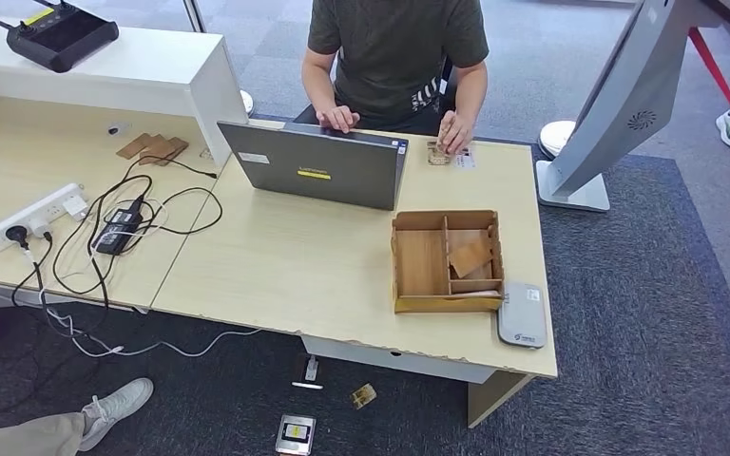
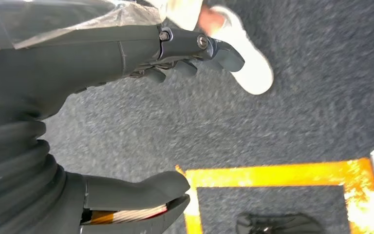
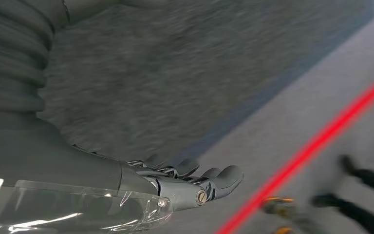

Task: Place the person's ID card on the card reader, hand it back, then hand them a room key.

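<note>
Small pale ID card [image 1: 440, 153] lies under the person's hand [image 1: 455, 133], at table's [image 1: 295, 266] 1 o'clock, detail unclear. Left hand [image 2: 185, 53] and right hand [image 3: 190, 178]: fingers apart, holding nothing.

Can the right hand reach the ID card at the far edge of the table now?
Probably not yet. The right hand hangs empty above the carpet, and a person's hand rests on the ID card, beyond the wooden tray.
</note>
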